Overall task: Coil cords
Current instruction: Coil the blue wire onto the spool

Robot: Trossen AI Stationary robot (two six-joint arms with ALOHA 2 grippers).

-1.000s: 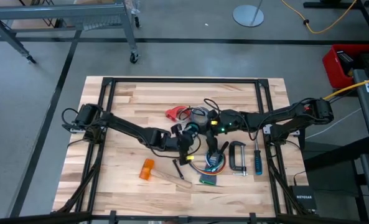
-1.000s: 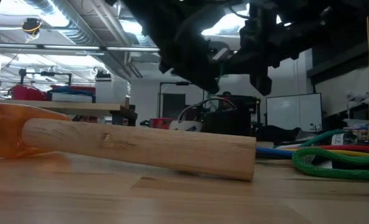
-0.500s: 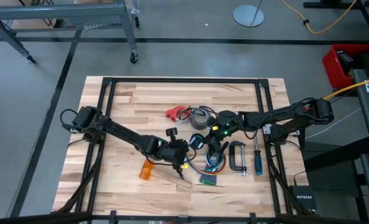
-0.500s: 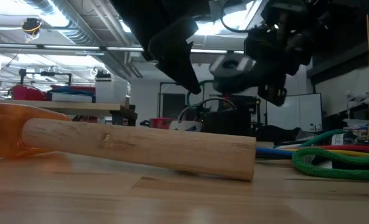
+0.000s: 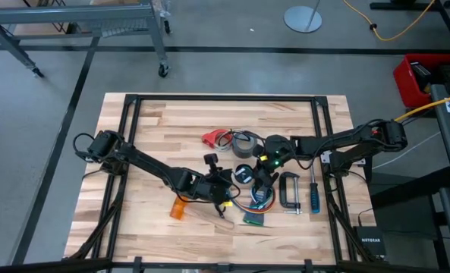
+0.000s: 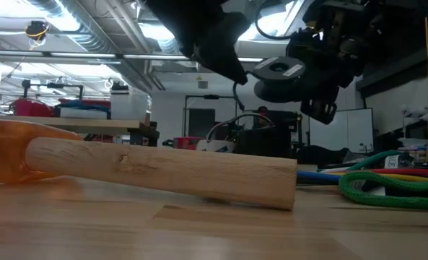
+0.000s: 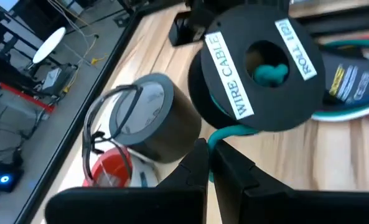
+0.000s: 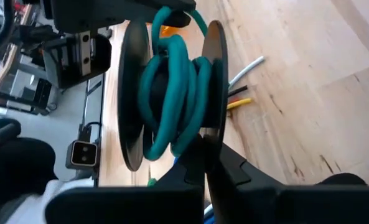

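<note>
- Right, spool (image 7: 259,68) first: black, labelled WIRE CABLE ROLL, wound loosely with teal wire (image 8: 172,93); one strand trailing off the rim.
- Held off the table (image 5: 156,129), clear in the low view, hanging above the wooden handle (image 6: 163,170).
- Right gripper (image 8: 204,140): fingers pinched narrow on the edge of one spool flange, carrying it, just right of centre of the table.
- Left gripper (image 7: 208,149): fingers closed tight on the loose teal strand just beside the spool, at mid-table.
- Second cord (image 7: 109,118): thin, dark, looped over the top of the grey tape roll (image 7: 153,118), ending at a red plastic piece (image 7: 109,168) beside the roll. Both lying behind the spool, toward the far edge, untouched.
- Nearby on the boards: bundle of coloured wires (image 5: 259,199) under and just in front of the spool, green block (image 5: 253,218) touching its near end.
- C-clamp (image 5: 289,189) and blue screwdriver (image 5: 313,196) side by side, right of the bundle.
- Orange head (image 5: 179,206) on the wooden handle, lying flat near the left gripper, toward the front edge.
- Stripped wire ends, yellow, black and white (image 8: 240,93), on the wood below the spool.
- Green rope (image 6: 380,188) coiled at the right of the low view, close to the lens.
- Crowded: tape roll, bundle and clamp all close around the raised spool.
</note>
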